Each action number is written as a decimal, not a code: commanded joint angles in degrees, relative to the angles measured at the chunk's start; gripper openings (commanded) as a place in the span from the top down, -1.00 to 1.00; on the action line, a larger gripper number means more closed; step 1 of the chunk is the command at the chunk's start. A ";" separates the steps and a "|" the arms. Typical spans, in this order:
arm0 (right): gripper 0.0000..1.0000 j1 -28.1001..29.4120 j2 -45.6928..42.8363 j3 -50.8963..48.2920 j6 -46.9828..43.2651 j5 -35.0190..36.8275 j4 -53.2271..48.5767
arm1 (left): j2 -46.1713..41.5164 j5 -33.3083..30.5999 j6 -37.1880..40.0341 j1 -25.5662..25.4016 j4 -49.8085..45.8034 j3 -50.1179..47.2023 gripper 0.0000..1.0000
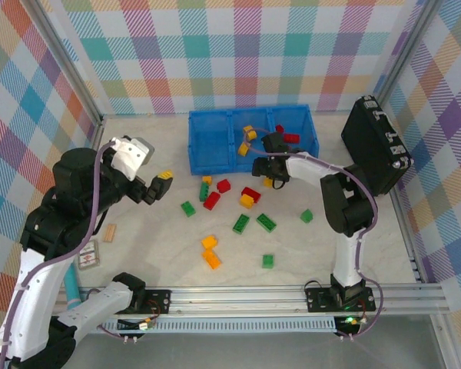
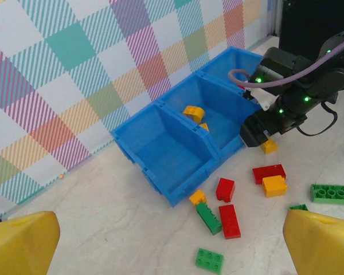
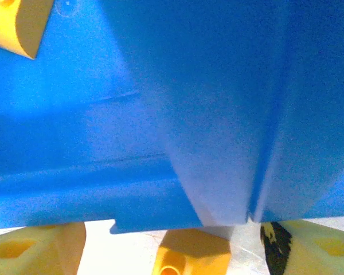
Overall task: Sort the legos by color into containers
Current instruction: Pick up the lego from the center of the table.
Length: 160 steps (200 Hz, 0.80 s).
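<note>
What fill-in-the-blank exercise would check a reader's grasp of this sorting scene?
1. The middle-compartment bricks in the blue tray are ___.
2. The right-compartment bricks are ___.
3. The left pincer, held above the table, has its jaws ___.

Missing words: yellow; red; open.

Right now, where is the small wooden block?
Top view, left side: the wooden block lies just beyond the printed card, well left of the nearest green brick.
</note>
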 commanded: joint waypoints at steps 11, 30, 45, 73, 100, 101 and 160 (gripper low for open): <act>-0.66 0.58 -1.52 -2.02 0.06 -0.18 -2.98 | 0.36 0.33 0.41 -0.60 1.15 1.25 -1.00; -0.65 0.89 -2.72 -3.08 1.34 0.85 -3.24 | 0.17 0.55 0.41 -0.60 1.20 1.20 -1.00; -0.64 1.28 -3.05 -4.52 2.41 1.54 -2.60 | -0.18 0.67 0.40 -0.59 1.62 0.92 -1.00; -0.63 2.33 -3.02 -7.52 5.37 3.08 0.09 | -0.88 0.95 0.71 -0.60 2.03 0.08 -1.00; -0.57 2.52 -1.49 -7.75 6.74 4.10 0.89 | -1.82 0.62 1.06 -0.55 2.18 -0.59 -1.00; -0.57 2.52 -1.46 -7.68 6.75 4.17 0.89 | -1.88 0.61 1.10 -0.55 2.19 -0.59 -1.00; -0.31 2.52 0.39 -6.91 7.51 5.29 1.64 | -3.53 -0.28 1.68 -0.67 3.07 -2.69 -1.00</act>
